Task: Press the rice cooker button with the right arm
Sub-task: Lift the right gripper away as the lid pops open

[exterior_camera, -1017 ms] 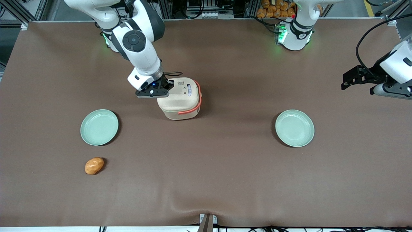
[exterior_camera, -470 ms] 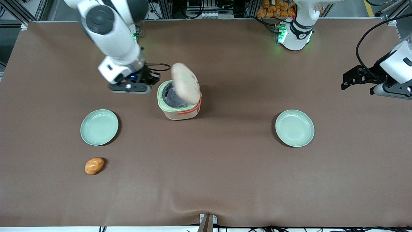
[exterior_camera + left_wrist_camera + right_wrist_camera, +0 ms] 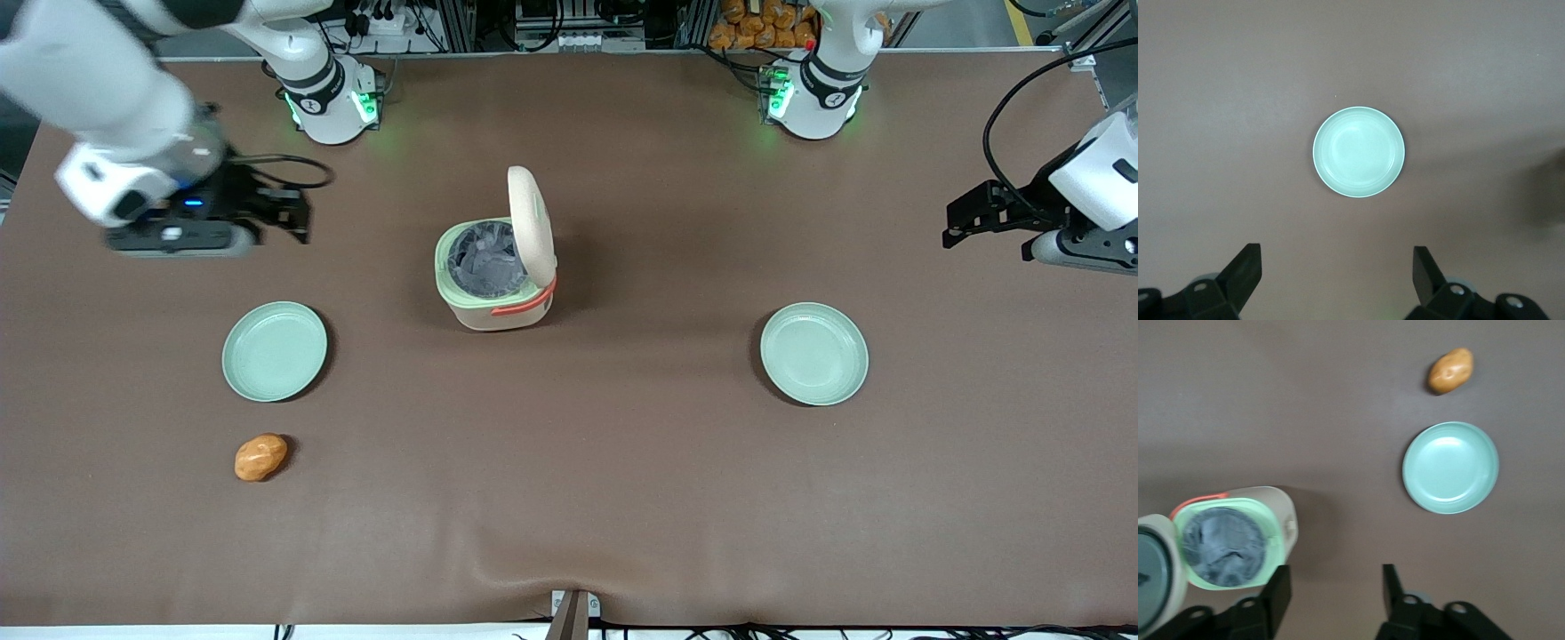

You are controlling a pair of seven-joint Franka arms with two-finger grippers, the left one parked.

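Matte brown tabletop (image 3: pixel 622 498), rounded cream cooker (image 3: pixel 494 276) lid now sprung upright, gripper (image 3: pixel 286 212) withdrawn upper-left, fingers seemingly apart.

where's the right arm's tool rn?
The tool is up off the table toward the working arm's end, well clear of the open rice cooker and farther from the front camera than the nearby green plate. Its fingers are apart, holding nothing.
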